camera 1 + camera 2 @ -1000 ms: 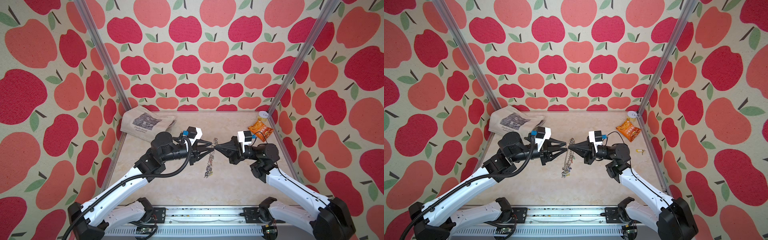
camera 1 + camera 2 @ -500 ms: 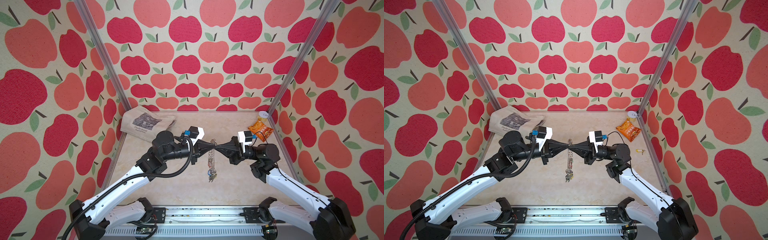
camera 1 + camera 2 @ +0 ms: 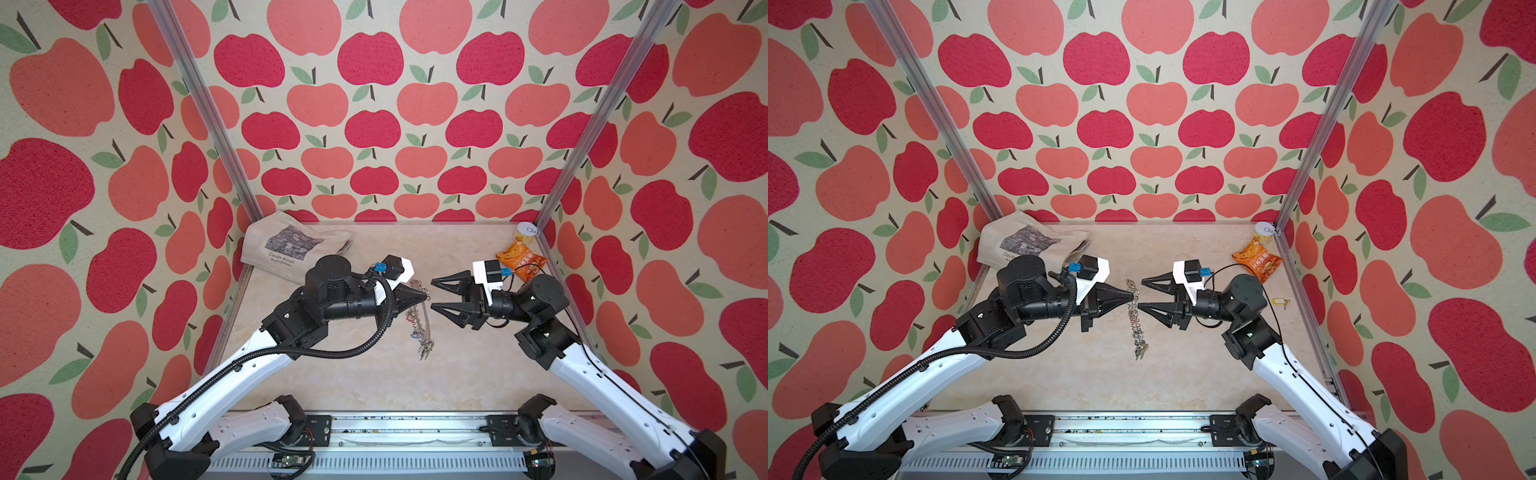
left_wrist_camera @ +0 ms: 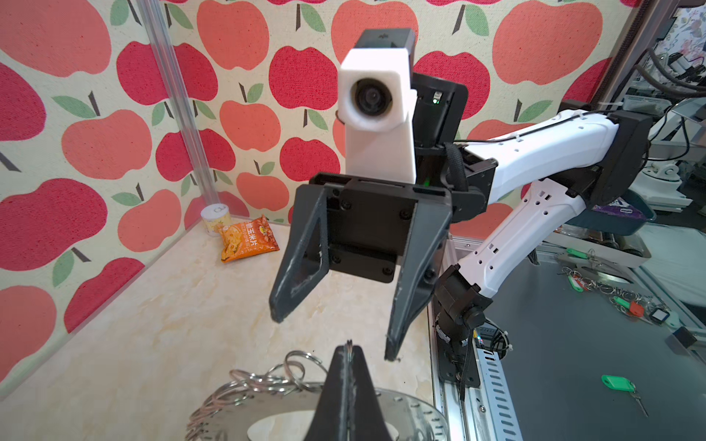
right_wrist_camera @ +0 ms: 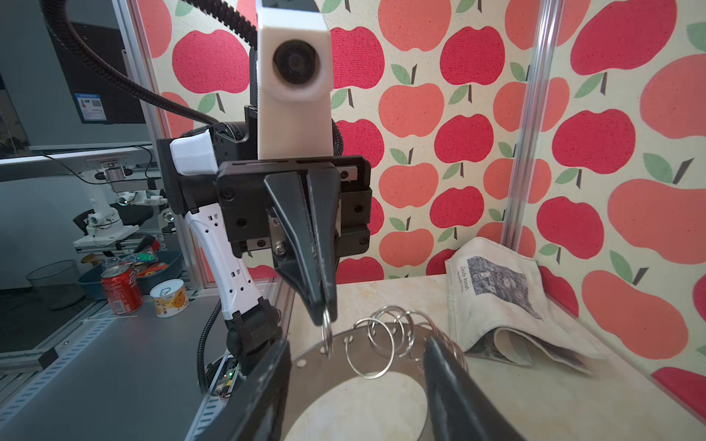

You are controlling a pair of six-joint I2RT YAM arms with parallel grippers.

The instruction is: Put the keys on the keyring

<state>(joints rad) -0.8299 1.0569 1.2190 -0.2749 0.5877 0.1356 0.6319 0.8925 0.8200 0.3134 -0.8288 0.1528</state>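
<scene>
The keyring (image 3: pixel 417 320) (image 3: pixel 1133 320), a flat grey metal plate with a wide hole and wire loops round its rim, hangs edge-on above the table in both top views. My left gripper (image 3: pixel 424 296) (image 3: pixel 1133 296) is shut on one wire loop (image 5: pixel 326 332) at its upper rim. In the left wrist view the plate (image 4: pixel 237 412) lies just beneath the shut left gripper (image 4: pixel 348 347). My right gripper (image 3: pixel 432 294) (image 3: pixel 1140 294) (image 5: pixel 356 341) faces it, open, with a finger on either side of the rim and holding nothing. One of the keys (image 3: pixel 1280 302), with a yellow tag, lies on the table by the right wall.
A folded printed cloth bag (image 3: pixel 291 249) lies in the back left corner. An orange snack packet (image 3: pixel 521 262) and a small can (image 3: pixel 527 232) sit at the back right. Outside the cell, a green-tagged key (image 4: pixel 619 383) lies on a grey bench.
The left gripper closed on the keyring's loop while the right one still held it. The right gripper has now opened and let go, and the keyring hangs from the left alone.
</scene>
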